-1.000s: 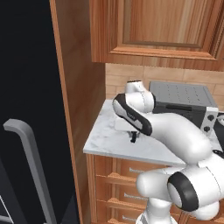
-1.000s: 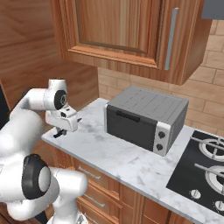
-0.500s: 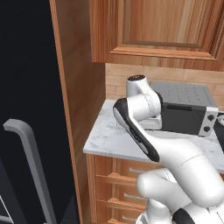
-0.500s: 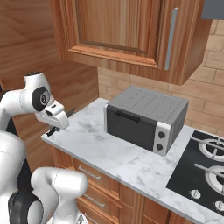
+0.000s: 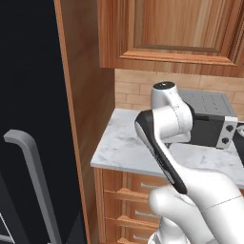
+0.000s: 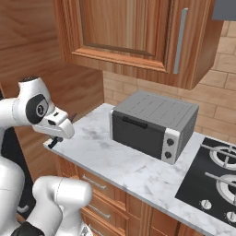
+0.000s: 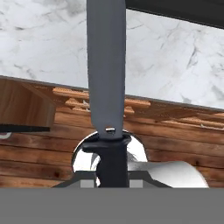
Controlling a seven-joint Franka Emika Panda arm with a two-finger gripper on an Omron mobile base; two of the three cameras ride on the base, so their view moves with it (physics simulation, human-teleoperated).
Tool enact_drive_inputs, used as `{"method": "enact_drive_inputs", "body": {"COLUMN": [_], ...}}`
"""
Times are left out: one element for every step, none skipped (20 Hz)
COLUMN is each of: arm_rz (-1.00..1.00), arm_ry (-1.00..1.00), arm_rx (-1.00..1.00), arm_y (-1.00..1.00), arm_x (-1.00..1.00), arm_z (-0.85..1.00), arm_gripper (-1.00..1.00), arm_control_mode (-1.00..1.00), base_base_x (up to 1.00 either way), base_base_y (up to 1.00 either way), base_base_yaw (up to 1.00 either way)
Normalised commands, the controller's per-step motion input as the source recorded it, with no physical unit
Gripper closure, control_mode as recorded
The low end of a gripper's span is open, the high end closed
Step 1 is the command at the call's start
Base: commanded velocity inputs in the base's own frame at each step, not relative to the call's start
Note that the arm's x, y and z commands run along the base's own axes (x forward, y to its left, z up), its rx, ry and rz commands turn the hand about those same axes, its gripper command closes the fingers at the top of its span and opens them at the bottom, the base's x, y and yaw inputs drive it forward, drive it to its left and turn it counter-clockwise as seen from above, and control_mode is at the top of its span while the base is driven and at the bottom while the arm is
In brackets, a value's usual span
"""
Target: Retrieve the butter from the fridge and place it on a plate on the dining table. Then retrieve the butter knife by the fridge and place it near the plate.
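Claw (image 7: 112, 175) clamped tight on butter knife (image 7: 106, 65).

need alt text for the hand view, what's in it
A butter knife runs up the middle of the hand view, its grey blade pointing away and its dark handle clamped in the shut gripper at the bottom. Behind the blade lie a white marble counter and, below its edge, wooden drawers.

Matt grey metal knife blade (image 7: 106, 65), veined polished marble counter (image 6: 120, 161), grained wooden drawers (image 5: 128, 200).
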Motion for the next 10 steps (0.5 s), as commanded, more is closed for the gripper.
{"method": "enact_drive_inputs", "body": {"arm_rz": [0.18, 0.2, 0.2, 0.2, 0.19, 0.18, 0.17, 0.18, 0.17, 0.15], "arm_ry": [0.0, 0.0, 0.1, 0.09, 0.0, 0.0, 0.0, 0.0, 0.0, 0.0], "arm_rx": [0.0, 0.0, 0.0, 0.0, 0.0, 0.02, 0.05, 0.09, 0.1, 0.12], "arm_y": [-0.34, -0.34, -0.35, -0.35, -0.39, -0.43, -0.4, -0.39, -0.37, -0.34], "arm_x": [-0.25, -0.19, -0.11, -0.1, -0.16, -0.21, -0.21, -0.2, -0.19, -0.19], "arm_z": [0.13, 0.04, 0.0, 0.0, 0.0, 0.0, 0.0, 0.0, 0.0, 0.0], "arm_gripper": [1.0, 1.0, 1.0, 1.0, 1.0, 1.0, 1.0, 1.0, 1.0, 1.0], "arm_control_mode": [-1.0, -1.0, -1.0, -1.0, -1.0, -1.0, -1.0, -1.0, -1.0, -1.0], "base_base_x": [0.0, 0.0, 0.0, 0.0, 0.0, 0.0, 0.0, 0.0, 0.0, 0.0], "base_base_y": [0.0, 0.0, 0.0, 0.0, 0.0, 0.0, 0.0, 0.0, 0.0, 0.0], "base_base_yaw": [0.0, 0.0, 0.0, 0.0, 0.0, 0.0, 0.0, 0.0, 0.0, 0.0]}}
